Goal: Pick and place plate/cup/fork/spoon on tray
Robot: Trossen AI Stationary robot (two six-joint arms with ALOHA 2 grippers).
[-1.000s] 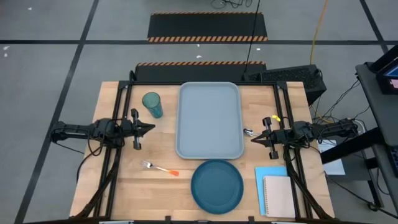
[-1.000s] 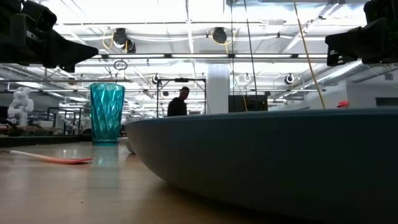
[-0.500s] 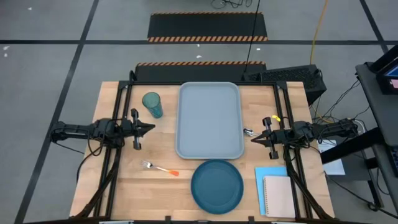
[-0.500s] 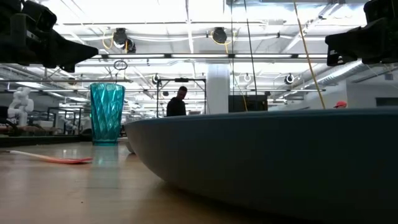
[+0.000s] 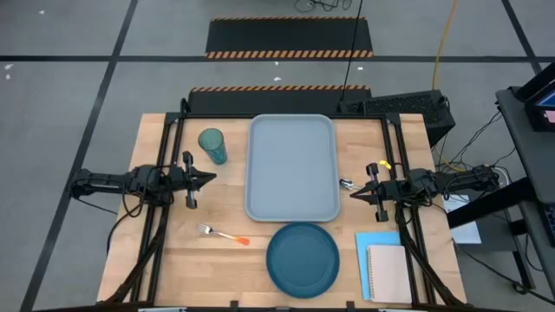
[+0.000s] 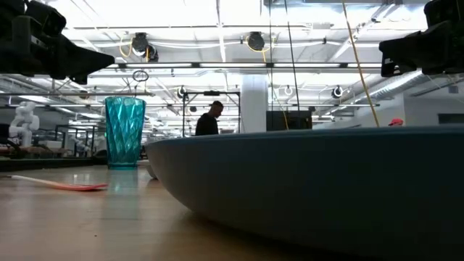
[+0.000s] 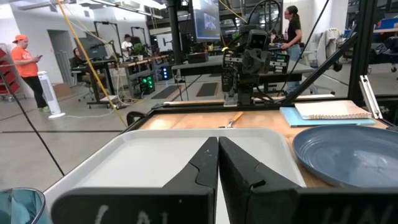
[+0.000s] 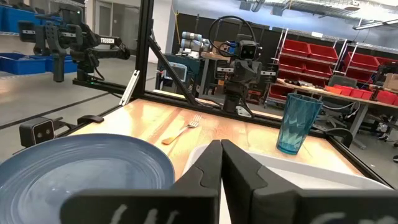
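The grey-blue tray [image 5: 292,167] lies flat at the table's middle. The dark blue plate [image 5: 303,259] rests on the table near the front edge. The teal cup [image 5: 212,146] stands upright left of the tray. The orange-handled fork [image 5: 221,234] lies flat at the front left. The spoon [image 5: 347,184] lies just right of the tray, partly under my right gripper. My left gripper [image 5: 211,178] is shut and empty, left of the tray, pointing at it. My right gripper [image 5: 354,194] is shut and empty, right of the tray.
A light blue paper sheet [image 5: 368,238] with a beige notebook [image 5: 388,273] on it lies at the front right. Black frame rails run along both table sides. People stand in the room beyond the table [image 6: 209,119].
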